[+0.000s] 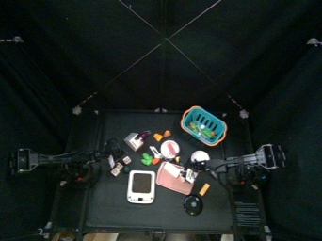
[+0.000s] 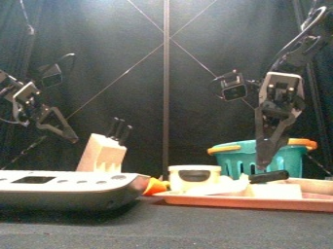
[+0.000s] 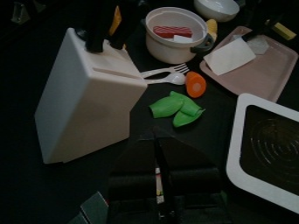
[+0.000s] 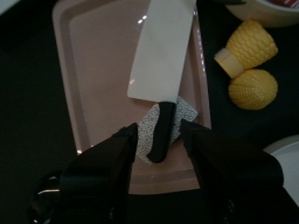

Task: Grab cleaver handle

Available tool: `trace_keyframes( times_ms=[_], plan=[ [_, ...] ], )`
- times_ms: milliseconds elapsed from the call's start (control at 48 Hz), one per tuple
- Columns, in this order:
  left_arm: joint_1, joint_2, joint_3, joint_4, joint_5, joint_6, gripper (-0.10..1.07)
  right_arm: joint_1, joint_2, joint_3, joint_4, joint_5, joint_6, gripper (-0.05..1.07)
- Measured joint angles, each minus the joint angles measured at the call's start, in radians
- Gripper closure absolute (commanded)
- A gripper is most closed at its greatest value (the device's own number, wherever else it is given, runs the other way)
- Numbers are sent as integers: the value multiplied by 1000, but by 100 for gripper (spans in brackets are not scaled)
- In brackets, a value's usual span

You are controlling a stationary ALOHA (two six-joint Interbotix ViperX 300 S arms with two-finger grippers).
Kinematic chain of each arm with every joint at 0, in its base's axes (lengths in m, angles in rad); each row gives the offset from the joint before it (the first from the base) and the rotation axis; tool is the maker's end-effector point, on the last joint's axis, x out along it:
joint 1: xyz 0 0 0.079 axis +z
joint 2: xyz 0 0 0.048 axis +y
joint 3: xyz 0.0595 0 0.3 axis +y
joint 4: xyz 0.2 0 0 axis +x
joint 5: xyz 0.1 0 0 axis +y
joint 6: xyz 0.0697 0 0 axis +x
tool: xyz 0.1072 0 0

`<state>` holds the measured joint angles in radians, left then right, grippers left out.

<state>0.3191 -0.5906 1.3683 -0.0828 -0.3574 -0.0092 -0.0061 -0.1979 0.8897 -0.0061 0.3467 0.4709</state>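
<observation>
The scene is dimly lit, the black curtains being swallowed in shadow. Light is cast from above; glare is seen on the pink tray just left of the cleaver blade toward twelve o'clock. The front view's near induction cooktop is rendered soft, at seven o'clock.

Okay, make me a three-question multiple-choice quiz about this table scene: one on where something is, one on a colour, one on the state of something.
1. The cleaver lies on:
A. the pink tray
B. the induction cooktop
C. the basket

2. The basket is:
A. red
B. teal
C. white

3. The right gripper is:
A. shut on the blade
B. shut beside the tray
C. open over the cleaver handle

Answers: 1 A, the blade rests flat on the tray. 2 B, its wall is teal. 3 C, its jaws stand apart on either side of the black handle.
</observation>
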Motion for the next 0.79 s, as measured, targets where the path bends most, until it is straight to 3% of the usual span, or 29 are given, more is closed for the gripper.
trace_keyframes(
  times_ms=[375, 688, 792],
  plan=[
    [0, 0, 5, -11, 0, 0, 71, 8, 66, -17, -21, 28, -2, 24],
    [2, 0, 5, -12, 0, 0, 71, 9, 77, -38, -41, 63, -2, 46],
    [2, 0, 5, -12, 0, 0, 71, 8, 77, -43, -48, 72, -2, 49]
  ],
)
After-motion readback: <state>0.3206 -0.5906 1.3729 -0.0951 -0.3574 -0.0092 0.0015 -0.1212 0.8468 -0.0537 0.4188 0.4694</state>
